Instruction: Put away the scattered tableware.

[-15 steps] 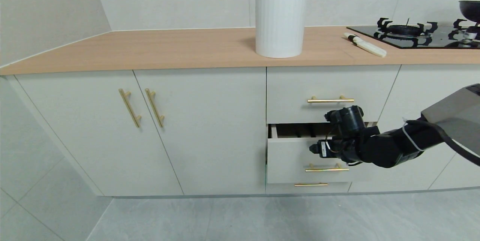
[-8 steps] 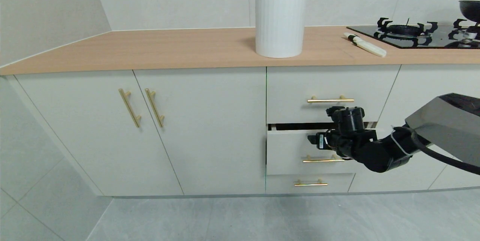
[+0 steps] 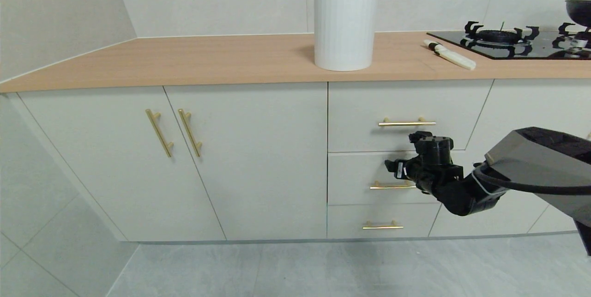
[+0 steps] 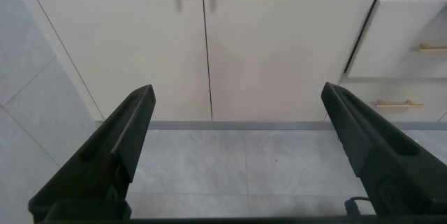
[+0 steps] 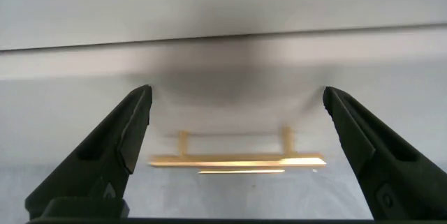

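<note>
- Seemingly, the one loose piece of tableware in sight was a slim utensil. It lay flat on the wooden counter, just beside the black hob and well apart from both arms.
- It looked light and stiff, probably smooth-skinned: a pale cream length with a dark band near one end. Whether it was a knife could not be told.
- The safest hold was likely across its narrow width near the middle, with the jaws closing on its long sides. Lying so low on the counter, it might skid before the pads caught it.
- The right gripper had its jaws spread and held nothing. It faced the middle drawer, just above that drawer's bar handle. Whether it touched the front could not be told.
- The left gripper was likewise spread and empty, low before the cabinet doors and the grey floor tiles.
- The cabinet fronts were flat, matte and pale, and the middle drawer sat not quite shut. The handles were thin brass-coloured bars, each on two posts.
- A tall white ribbed cylinder stood upright on the wood-grain counter, left of the utensil.
</note>
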